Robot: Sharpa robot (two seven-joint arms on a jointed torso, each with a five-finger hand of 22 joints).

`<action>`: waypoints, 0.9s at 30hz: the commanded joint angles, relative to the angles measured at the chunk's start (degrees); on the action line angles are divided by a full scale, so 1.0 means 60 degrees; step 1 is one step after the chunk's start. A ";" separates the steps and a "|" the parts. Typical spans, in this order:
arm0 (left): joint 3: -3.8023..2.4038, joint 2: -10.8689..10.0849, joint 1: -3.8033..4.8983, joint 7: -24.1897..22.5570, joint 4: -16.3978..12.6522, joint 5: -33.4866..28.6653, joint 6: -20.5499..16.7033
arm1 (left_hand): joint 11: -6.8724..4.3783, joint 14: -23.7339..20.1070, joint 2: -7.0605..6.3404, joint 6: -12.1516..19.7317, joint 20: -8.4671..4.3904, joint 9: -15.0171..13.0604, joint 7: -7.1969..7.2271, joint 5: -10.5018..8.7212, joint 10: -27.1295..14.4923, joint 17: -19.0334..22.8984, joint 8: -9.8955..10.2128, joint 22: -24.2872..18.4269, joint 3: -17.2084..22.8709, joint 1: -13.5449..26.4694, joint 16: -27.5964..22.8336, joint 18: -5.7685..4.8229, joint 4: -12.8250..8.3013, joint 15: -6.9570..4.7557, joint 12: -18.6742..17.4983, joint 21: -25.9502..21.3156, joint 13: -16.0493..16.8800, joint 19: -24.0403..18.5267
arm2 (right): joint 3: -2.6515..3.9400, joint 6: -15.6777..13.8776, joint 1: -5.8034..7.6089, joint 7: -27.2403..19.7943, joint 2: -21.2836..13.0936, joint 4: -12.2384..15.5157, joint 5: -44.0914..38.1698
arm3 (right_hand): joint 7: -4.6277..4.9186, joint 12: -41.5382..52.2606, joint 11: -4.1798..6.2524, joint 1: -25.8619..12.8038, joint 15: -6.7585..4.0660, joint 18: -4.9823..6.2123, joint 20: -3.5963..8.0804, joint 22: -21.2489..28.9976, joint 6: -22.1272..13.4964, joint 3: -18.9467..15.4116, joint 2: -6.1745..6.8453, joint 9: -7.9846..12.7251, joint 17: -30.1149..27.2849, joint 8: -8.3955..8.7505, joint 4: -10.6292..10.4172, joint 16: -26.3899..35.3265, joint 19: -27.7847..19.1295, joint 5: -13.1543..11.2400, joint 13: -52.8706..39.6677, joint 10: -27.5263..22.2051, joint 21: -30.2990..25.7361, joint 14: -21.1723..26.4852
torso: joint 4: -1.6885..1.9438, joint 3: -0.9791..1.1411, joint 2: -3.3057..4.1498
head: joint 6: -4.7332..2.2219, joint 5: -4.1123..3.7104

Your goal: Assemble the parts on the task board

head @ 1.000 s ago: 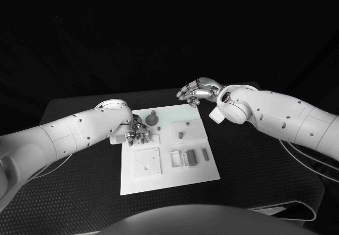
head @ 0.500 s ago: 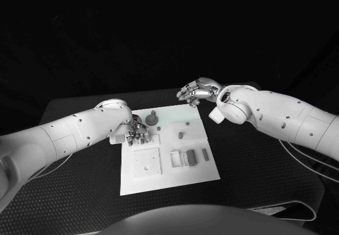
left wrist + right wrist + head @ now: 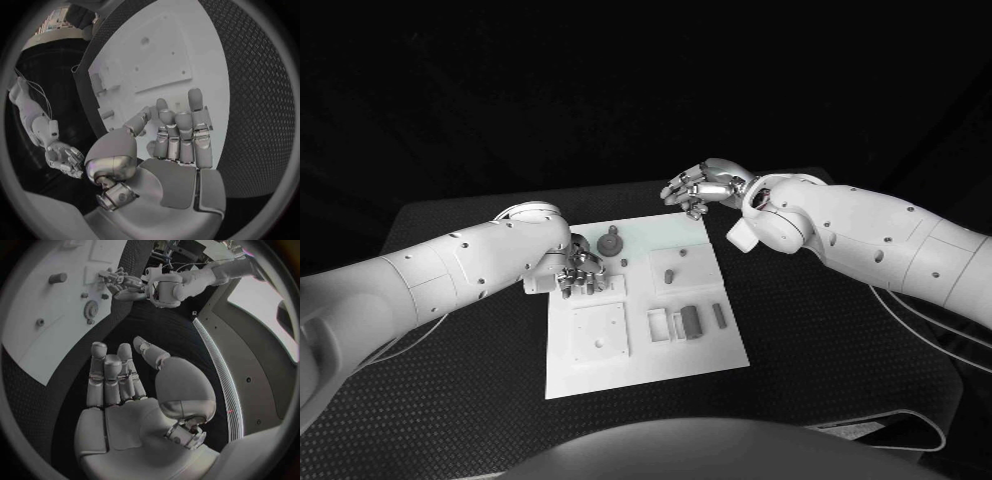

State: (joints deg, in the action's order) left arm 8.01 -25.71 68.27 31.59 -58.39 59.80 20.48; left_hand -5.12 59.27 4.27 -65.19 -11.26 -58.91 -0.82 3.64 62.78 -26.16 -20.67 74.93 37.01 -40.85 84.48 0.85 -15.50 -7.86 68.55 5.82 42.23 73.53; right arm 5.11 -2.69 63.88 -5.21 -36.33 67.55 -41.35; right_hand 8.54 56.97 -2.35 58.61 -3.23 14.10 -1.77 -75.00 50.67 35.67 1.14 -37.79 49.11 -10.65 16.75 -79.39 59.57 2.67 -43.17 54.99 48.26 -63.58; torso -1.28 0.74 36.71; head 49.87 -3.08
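The white task board (image 3: 643,352) lies in the middle of the black table. On it I see a dark gear-like part (image 3: 609,242), a small peg (image 3: 669,276) and two dark bars (image 3: 689,320). My left hand (image 3: 578,271) hovers low over the board's left side beside the gear, fingers curled side by side (image 3: 180,135), nothing plainly held. My right hand (image 3: 701,188) hangs past the board's far edge, over the table. Its palm (image 3: 125,405) is bare and its fingers are half curled. The right wrist view shows the gear-like part (image 3: 92,309) and the left hand (image 3: 119,282).
A square white plate (image 3: 600,330) with small holes sits in the board's near left part. Black textured matting (image 3: 834,330) surrounds the board on all sides. A cable (image 3: 935,345) trails along the table under my right arm.
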 commanded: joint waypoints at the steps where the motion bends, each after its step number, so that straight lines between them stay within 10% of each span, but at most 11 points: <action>1: 0.0022 -0.0014 -0.0021 0.0184 0.0017 0.0057 -0.0056 | 0.0007 -0.0020 0.0258 -0.0015 0.0037 -0.0016 -0.0031 -0.0116 0.0006 0.0020 0.0056 0.0194 -0.0174 -0.0281 -0.0053 -0.0141 0.0253 -0.0013 -0.0080 -0.0012 0.0000 0.0016 | 0.0002 0.0126 -0.0007 -0.0061 0.0007 0.0003 -0.0018 | 0.0051 0.0034 -0.0013 -0.0108 -0.0090 0.0150 0.0029 -0.0130 0.0000 -0.0016 0.0024 0.0015 -0.0011 0.0065 -0.0031 0.0042 0.0059 0.0035 0.0012 -0.0027 -0.0031 -0.0006 | -0.0001 0.0002 0.0002 | 0.0007 0.0000; 9: 0.0022 -0.0011 -0.0021 0.0191 0.0037 0.0005 0.0019 | 0.0020 -0.0058 -0.0304 0.0020 0.0021 -0.0092 -0.0043 -0.0147 -0.0020 0.0009 0.0102 0.0194 -0.0608 0.0543 -0.0059 -0.0140 0.0723 0.0001 -0.0111 -0.0069 0.0020 -0.0014 | 0.0002 0.0123 -0.0008 -0.0062 0.0007 0.0000 -0.0018 | 0.0051 0.0035 -0.0013 -0.0107 -0.0090 0.0150 0.0029 -0.0130 -0.0001 -0.0015 0.0025 0.0015 -0.0011 0.0066 -0.0030 0.0042 0.0059 0.0035 0.0013 -0.0027 -0.0031 -0.0005 | 0.0001 -0.0002 0.0000 | 0.0021 -0.0008; 27: 0.0019 -0.0022 -0.0020 0.0144 0.0032 -0.0010 -0.0139 | -0.0017 -0.0091 -0.0672 0.0007 -0.0051 -0.0226 -0.0007 -0.0145 -0.0035 -0.0025 0.0168 0.0192 -0.1626 0.1497 -0.0035 -0.0138 0.0507 -0.0043 -0.0122 -0.0141 0.0082 -0.0020 | 0.0002 0.0118 -0.0008 -0.0059 0.0000 0.0004 -0.0018 | 0.0051 0.0036 -0.0014 -0.0110 -0.0090 0.0150 0.0029 -0.0131 -0.0003 -0.0015 0.0028 0.0016 -0.0012 0.0067 -0.0030 0.0042 0.0058 0.0035 0.0015 -0.0028 -0.0031 -0.0004 | 0.0000 -0.0002 0.0001 | 0.0021 -0.0002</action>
State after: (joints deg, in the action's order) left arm 8.15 -25.88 68.15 32.55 -58.13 59.70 20.23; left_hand -5.15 59.06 0.22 -65.20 -11.26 -60.23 -1.02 3.05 62.77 -26.24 -19.92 74.91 27.49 -32.30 84.49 0.86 -12.47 -8.10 68.06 5.37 42.67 73.52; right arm 5.11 -2.69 63.87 -5.21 -36.35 67.54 -41.35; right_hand 8.47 56.97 -2.35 58.38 -3.36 14.48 -1.78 -75.00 50.72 35.66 1.37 -37.79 49.12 -10.46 16.75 -79.39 59.57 2.67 -43.17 54.98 48.26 -63.71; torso -1.26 0.73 36.71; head 50.00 -3.10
